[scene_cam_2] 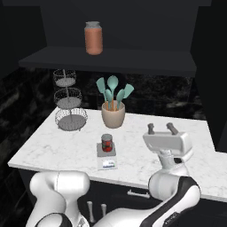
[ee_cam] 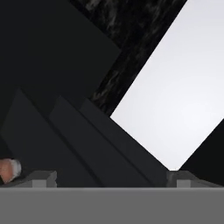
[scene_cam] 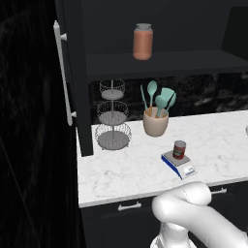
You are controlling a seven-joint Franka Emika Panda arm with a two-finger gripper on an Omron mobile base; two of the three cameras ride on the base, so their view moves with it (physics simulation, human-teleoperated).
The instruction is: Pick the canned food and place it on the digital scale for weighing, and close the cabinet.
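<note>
Your small red can with the white-patched label and silver rim (scene_cam: 179, 149) already stands upright on the grey plate of the little blue-bodied digital scale (scene_cam: 175, 162), which sits near the front edge of the white marbled counter (scene_cam: 126, 169), in front of the beige crock of teal utensils (scene_cam: 155, 123) and well apart from the wire three-tier stand (scene_cam: 113, 116). So the weighing half looks done, and what is left for you, judging by the layout, is the tall black wall cabinet (scene_cam: 160, 60), which stands open: its left door (scene_cam: 72, 72) juts out toward you edge-on, its long silver-grey bar handle (scene_cam: 62, 72) running vertically, and the orange-pink jar with the grey lid (scene_cam: 143, 42) sits exposed on the dark shelf. The relation your next move turns on is this: the two-finger gripper (scene_cam_2: 162, 128) hovers over the right part of the counter, to the right of the scale and clear of it, pointing upward, so the left door lies well off to its left and higher. A right-hand door edge may sit nearer, but that is hard to tell in the dark. The jaws stand spread wide with nothing between them and touch nothing.
</note>
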